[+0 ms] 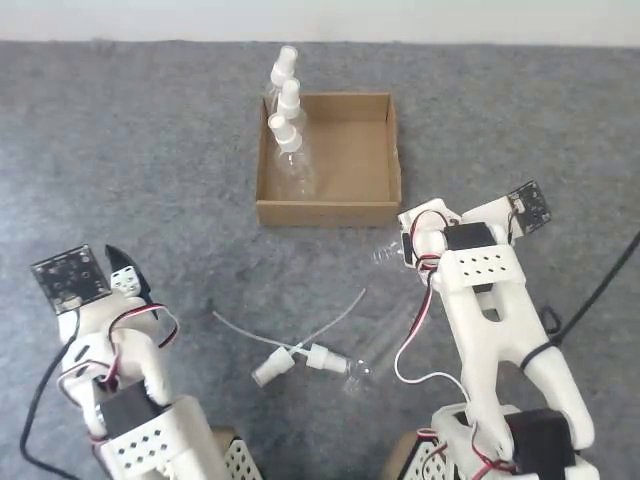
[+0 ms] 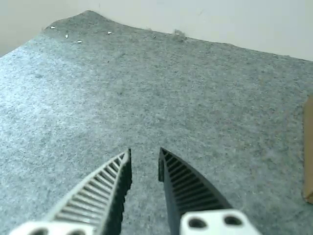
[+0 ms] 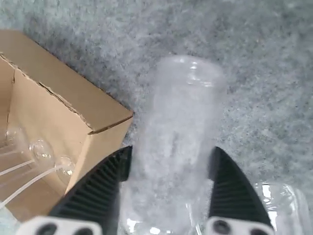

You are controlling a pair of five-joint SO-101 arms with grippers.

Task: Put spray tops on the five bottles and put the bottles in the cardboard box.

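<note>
- The cardboard box (image 1: 380, 160) sits on the grey desk (image 1: 150, 150) near 12 o'clock.
- Three bottles (image 1: 293, 172) lie inside the box along its 9 o'clock wall. Each one has a white spray top (image 1: 289, 96) on it, and the tops point to 12 o'clock. The farthest top pokes out over the rim.
- The right arm (image 1: 490, 320) comes up from 5 o'clock and reaches toward the box. Its wrist is bent, so the right tool (image 1: 395, 252) points to 9 o'clock, just below the box's 5 o'clock corner.
- In the right wrist view, the right tool (image 3: 170, 149) is opening around a clear bottle (image 3: 188, 98). One black finger (image 3: 98, 186) is on each side of it. This bottle has an open mouth with no spray top. It is just beside the box corner (image 3: 105, 122).
- The left arm (image 1: 120, 370) is folded up at 8 o'clock, well away from the box. The left tool (image 1: 125, 268) points to 12 o'clock.
- In the left wrist view, the left tool (image 2: 145, 152) has its fingers a little apart. Nothing is between them, and bare desk lies under them.
- Two loose spray tops (image 1: 272, 368) lie on the desk near 6 o'clock, between the two arms. Their thin tubes (image 1: 335, 315) cross each other.
</note>
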